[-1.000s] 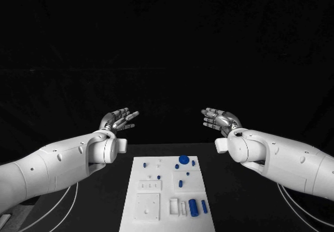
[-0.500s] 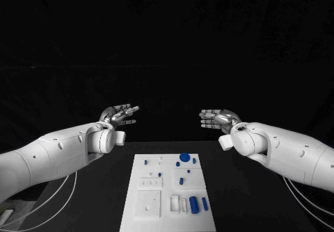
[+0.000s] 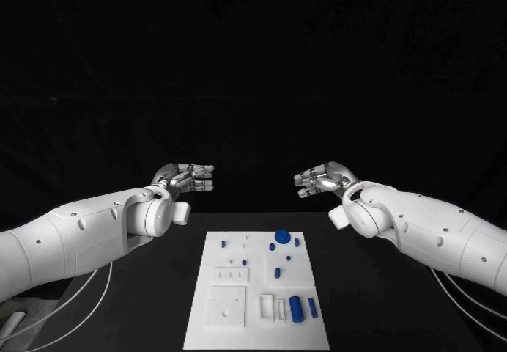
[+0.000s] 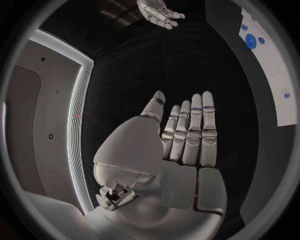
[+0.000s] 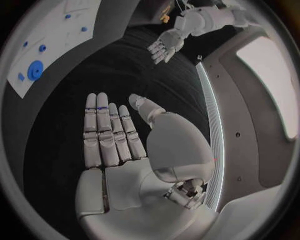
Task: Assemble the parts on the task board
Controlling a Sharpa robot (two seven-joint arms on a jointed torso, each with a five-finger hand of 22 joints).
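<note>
White, flat and rectangular, the task board (image 3: 253,290) lies lengthwise in the middle of the black table (image 3: 370,293), nearer the robot than either hand. Small blue parts rest on it: a round blue disc (image 3: 282,236) near its far edge, a short blue cylinder (image 3: 297,309) and a slimmer blue peg (image 3: 313,308) side by side near its near right corner, and several smaller blue pieces (image 3: 277,272) between, too small to tell apart. Pale recessed blocks (image 3: 225,306) occupy the board's left half; their detail cannot be made out.

Both silver hands hang in the air beyond the board's far edge, well apart from it and from each other, palms turned inward. Left hand (image 3: 188,178): empty, fingers extended side by side, thumb apart, as the left wrist view (image 4: 187,135) confirms. Right hand (image 3: 320,180): likewise empty, fingers straight (image 5: 109,132).

White cables (image 3: 74,312) trail beneath each arm. Each wrist view cuts the board at the circle's rim, showing the disc (image 5: 35,70) on one corner, and the opposite hand (image 4: 159,12) small and far off.
</note>
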